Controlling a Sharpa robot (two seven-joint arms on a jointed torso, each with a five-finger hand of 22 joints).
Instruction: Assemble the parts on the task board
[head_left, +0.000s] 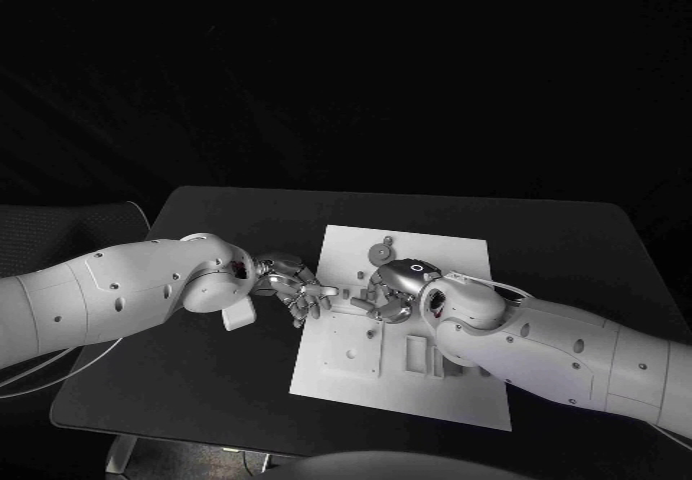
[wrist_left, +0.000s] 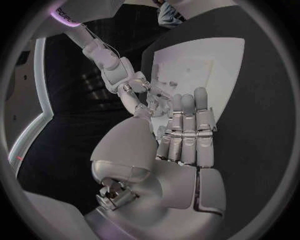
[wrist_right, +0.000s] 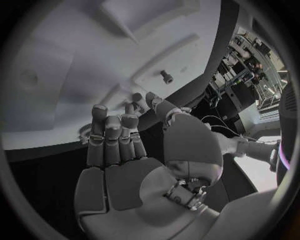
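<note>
Black table (head_left: 216, 350) bears task board (head_left: 433, 250); both hands' grasp unclear.

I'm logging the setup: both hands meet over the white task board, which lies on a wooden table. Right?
Not quite. The table is black, not wooden, as the head view shows. The rest holds: the left hand and right hand meet over the white task board.
</note>
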